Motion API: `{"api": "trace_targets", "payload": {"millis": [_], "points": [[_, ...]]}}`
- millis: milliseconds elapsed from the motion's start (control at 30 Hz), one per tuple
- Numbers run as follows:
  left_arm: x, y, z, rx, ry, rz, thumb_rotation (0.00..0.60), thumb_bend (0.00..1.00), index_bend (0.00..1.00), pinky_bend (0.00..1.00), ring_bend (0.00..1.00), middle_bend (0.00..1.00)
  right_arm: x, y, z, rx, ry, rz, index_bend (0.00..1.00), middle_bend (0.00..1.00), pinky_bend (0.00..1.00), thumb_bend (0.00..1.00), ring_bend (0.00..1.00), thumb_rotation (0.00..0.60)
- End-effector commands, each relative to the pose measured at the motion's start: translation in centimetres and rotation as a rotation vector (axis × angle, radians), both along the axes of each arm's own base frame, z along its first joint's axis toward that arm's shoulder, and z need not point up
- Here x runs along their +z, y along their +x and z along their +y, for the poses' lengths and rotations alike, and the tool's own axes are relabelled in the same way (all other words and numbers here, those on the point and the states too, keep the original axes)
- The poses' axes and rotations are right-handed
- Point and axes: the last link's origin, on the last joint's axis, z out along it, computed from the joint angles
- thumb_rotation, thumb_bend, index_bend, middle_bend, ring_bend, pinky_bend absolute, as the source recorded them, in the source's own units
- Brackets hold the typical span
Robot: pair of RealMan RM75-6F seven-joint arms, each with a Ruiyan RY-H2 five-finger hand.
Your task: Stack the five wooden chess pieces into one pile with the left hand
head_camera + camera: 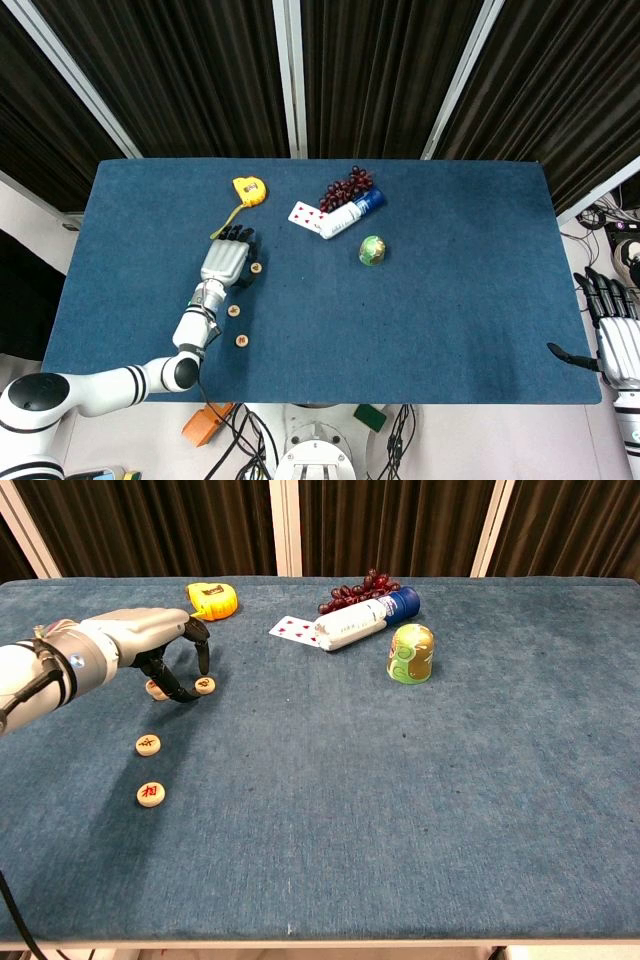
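Several round wooden chess pieces lie on the blue table (400,810). One piece (205,685) (256,267) sits between the arched fingers and thumb of my left hand (160,640) (226,262), flat on the cloth; I see no firm grip. A second piece (154,690), partly hidden under that hand, lies just left of the first and looks thicker. Two more single pieces (148,743) (151,793) lie nearer the front, also seen as pieces (233,310) (241,341) from the head. My right hand (612,345) hangs off the table's right edge with fingers spread, holding nothing.
A yellow tape measure (212,599) with its tape pulled out lies behind my left hand. Playing cards (293,629), a white bottle with a blue cap (362,621), dark grapes (355,590) and a green cup (411,653) sit at the back centre.
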Motion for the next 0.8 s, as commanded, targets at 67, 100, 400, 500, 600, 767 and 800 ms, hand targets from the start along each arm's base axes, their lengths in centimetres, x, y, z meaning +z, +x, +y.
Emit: {"api": "trace_targets", "payload": {"millis": [67, 100, 400, 500, 600, 767, 800], "points": [[-0.17, 0.01, 0.21, 0.009, -0.003, 0.004, 0.6, 0.3, 0.42, 0.0, 0.0, 0.09, 0.05, -0.1, 0.01, -0.004, -0.002, 0.0, 0.0, 0.0, 0.0, 0.12, 0.0, 0.6], [-0.2, 0.0, 0.24, 0.011, -0.004, 0.003, 0.6, 0.3, 0.42, 0.0, 0.0, 0.09, 0.04, -0.13, 0.01, -0.005, -0.001, -0.001, 0.0, 0.0, 0.0, 0.12, 0.0, 0.6], [-0.44, 0.13, 0.27, 0.009, -0.011, 0.006, 0.6, 0.31, 0.44, 0.0, 0.0, 0.09, -0.05, -0.1, -0.1, -0.003, 0.001, -0.001, 0.0, 0.0, 0.0, 0.12, 0.0, 0.6], [-0.48, 0.19, 0.29, 0.005, -0.011, 0.007, 0.6, 0.32, 0.46, 0.0, 0.0, 0.09, -0.06, -0.13, -0.11, -0.006, 0.002, 0.0, 0.0, 0.0, 0.0, 0.12, 0.0, 0.6], [-0.47, 0.18, 0.29, 0.003, -0.011, 0.008, 0.6, 0.34, 0.5, 0.0, 0.0, 0.09, -0.06, -0.1, -0.1, -0.006, 0.001, 0.0, 0.0, 0.0, 0.0, 0.12, 0.0, 0.6], [-0.08, 0.25, 0.11, 0.001, -0.006, -0.02, 0.6, 0.37, 0.53, 0.0, 0.0, 0.09, -0.03, -0.06, -0.14, -0.005, 0.0, 0.0, 0.0, 0.0, 0.0, 0.12, 0.0, 0.6], [0.14, 0.25, 0.07, -0.001, -0.002, -0.027, 0.6, 0.37, 0.53, 0.0, 0.0, 0.09, 0.0, -0.04, -0.15, -0.004, -0.001, 0.0, 0.0, 0.0, 0.0, 0.12, 0.0, 0.6]]}}
